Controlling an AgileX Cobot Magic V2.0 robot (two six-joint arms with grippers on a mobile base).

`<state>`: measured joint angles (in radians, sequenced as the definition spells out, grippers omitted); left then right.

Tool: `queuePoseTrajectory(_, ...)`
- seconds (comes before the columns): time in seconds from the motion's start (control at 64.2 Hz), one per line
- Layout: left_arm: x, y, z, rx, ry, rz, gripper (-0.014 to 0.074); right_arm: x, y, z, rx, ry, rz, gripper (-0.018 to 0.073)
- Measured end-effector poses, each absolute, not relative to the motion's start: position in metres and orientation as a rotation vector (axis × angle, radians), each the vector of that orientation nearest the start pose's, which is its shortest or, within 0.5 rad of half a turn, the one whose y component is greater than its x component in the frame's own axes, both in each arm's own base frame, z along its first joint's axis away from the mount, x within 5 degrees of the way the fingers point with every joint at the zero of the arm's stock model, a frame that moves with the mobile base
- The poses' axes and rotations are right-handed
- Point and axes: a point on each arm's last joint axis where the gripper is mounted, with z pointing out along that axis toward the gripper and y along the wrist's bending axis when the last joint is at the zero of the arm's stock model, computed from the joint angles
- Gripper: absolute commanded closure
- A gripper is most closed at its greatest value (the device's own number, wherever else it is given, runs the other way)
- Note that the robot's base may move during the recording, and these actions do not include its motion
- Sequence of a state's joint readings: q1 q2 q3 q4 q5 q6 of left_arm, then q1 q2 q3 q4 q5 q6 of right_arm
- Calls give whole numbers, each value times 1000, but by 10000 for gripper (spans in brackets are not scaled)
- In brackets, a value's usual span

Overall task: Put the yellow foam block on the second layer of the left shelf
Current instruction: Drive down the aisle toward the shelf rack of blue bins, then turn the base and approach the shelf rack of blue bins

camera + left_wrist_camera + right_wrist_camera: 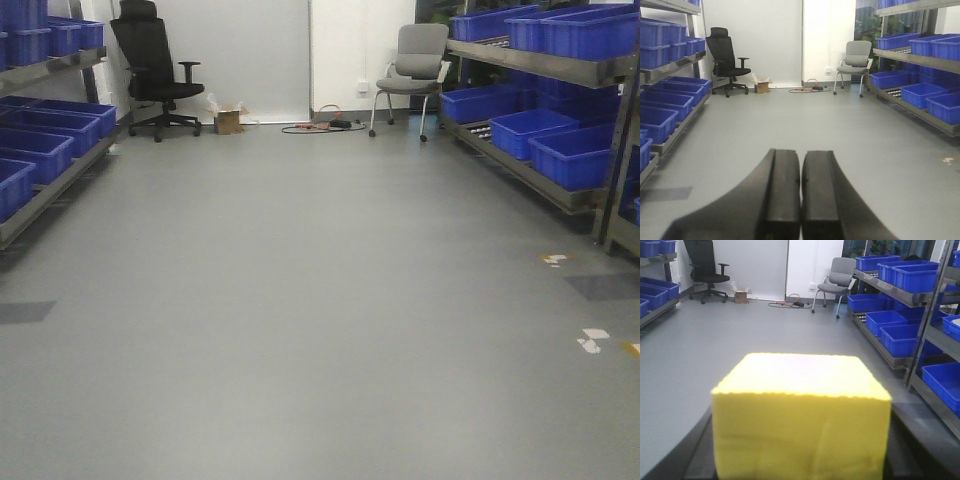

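Observation:
The yellow foam block (801,415) fills the lower middle of the right wrist view, held between the dark fingers (695,455) of my right gripper (801,450), which is shut on it. My left gripper (800,195) points down the aisle with its two black pads pressed together and nothing between them. The left shelf (50,70) runs along the left wall with blue bins (40,140) on its layers; it also shows in the left wrist view as the left shelf (670,67). Neither gripper appears in the front view.
A second shelf (540,65) with blue bins lines the right side. At the far wall stand a black office chair (155,70), a grey chair (412,70), a small cardboard box (228,120) and cables (320,126). Grey floor (300,300) lies between the shelves.

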<state>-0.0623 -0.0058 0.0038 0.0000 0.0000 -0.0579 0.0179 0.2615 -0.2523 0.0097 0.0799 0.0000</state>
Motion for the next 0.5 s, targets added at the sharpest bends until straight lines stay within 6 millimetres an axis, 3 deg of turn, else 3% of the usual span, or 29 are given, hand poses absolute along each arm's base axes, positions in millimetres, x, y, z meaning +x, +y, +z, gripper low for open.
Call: queuePoseTrajectory(0.498,56,-3,212,3,1482,-97,472,76,1,274,-7,1573,22,42)
